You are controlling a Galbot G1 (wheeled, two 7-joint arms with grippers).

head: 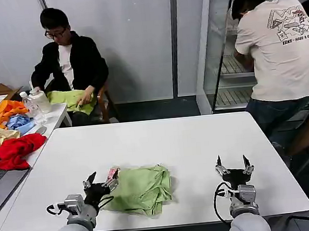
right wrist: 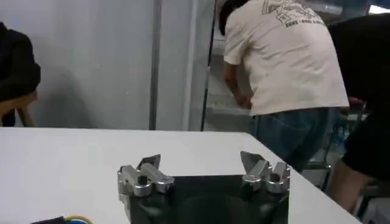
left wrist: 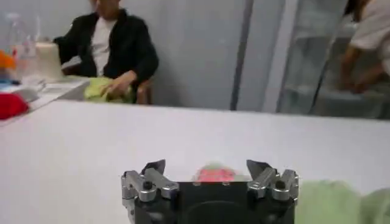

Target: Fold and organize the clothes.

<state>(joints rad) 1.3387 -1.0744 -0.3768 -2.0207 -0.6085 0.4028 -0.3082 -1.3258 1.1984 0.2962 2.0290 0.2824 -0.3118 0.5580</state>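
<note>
From the head view, your green shirt (head: pixel 141 188) lies bunched on the near-left of the white table (head: pixel 167 141), with the left gripper (head: pixel 102 183) spread wide at its left edge and the right gripper (head: pixel 233 167) spread wide well to the right, grasping nothing. In the left wrist view, the red-and-white print (left wrist: pixel 214 175) sits between the fingers; closing there could pinch several layers and drag the heap. In the right wrist view, the released right gripper (right wrist: pixel 201 170) hovers over bare table.

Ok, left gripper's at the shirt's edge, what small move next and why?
Probably ease the open left gripper onto the near edge of the bunched green shirt and close. It sits beside the cloth with nothing held, while the open right gripper waits apart over the bare table.
</note>
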